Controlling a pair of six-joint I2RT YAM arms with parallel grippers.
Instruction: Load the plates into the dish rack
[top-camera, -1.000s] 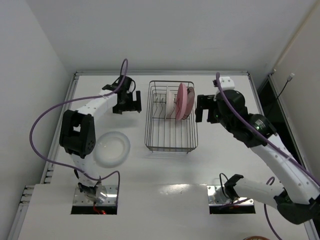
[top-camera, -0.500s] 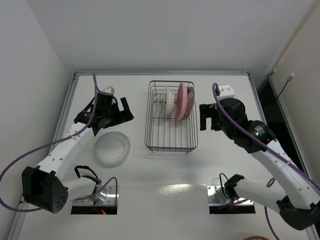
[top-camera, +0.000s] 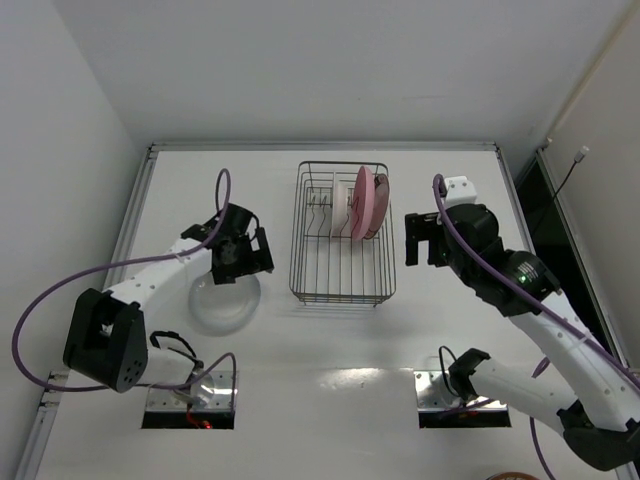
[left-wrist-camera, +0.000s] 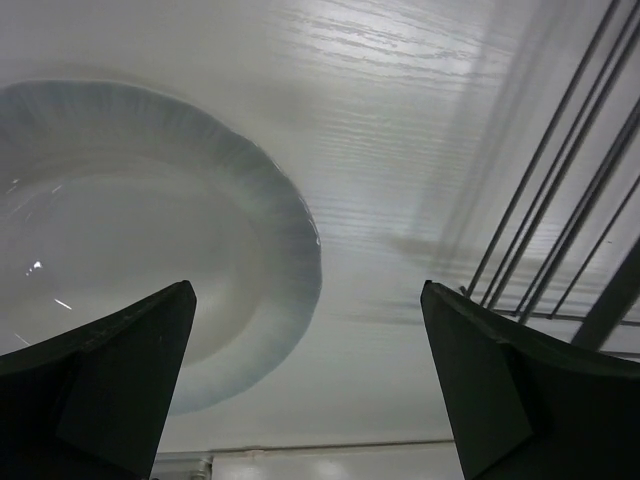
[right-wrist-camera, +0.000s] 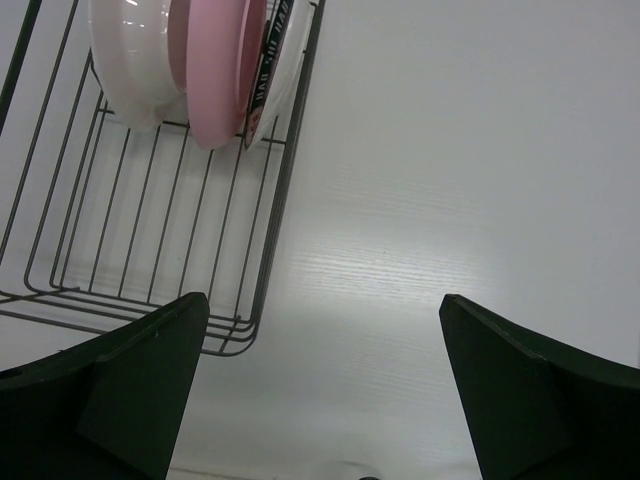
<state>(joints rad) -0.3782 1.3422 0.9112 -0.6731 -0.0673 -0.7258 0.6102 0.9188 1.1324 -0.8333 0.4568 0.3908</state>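
Observation:
The dark wire dish rack (top-camera: 343, 285) stands mid-table. Three plates stand on edge at its far end: a whitish one (top-camera: 343, 208), the pink one (top-camera: 364, 201) and the one with a black lettered band; they also show in the right wrist view, the pink one (right-wrist-camera: 212, 70) in the middle. A whitish translucent plate (top-camera: 222, 303) lies flat on the table left of the rack, and fills the left of the left wrist view (left-wrist-camera: 120, 220). My left gripper (top-camera: 246, 257) is open, just above that plate's far right edge. My right gripper (top-camera: 424, 240) is open and empty, right of the rack.
The white table has a raised rim at its far edge (top-camera: 320, 146) and left edge (top-camera: 130, 225). A purple cable (top-camera: 60, 290) loops off the left arm. The rack's wires (left-wrist-camera: 560, 200) stand close on the right of the left gripper.
My left gripper has swung from the far left part of the table toward me to the flat plate's edge. My right gripper has drawn slightly back from the rack.

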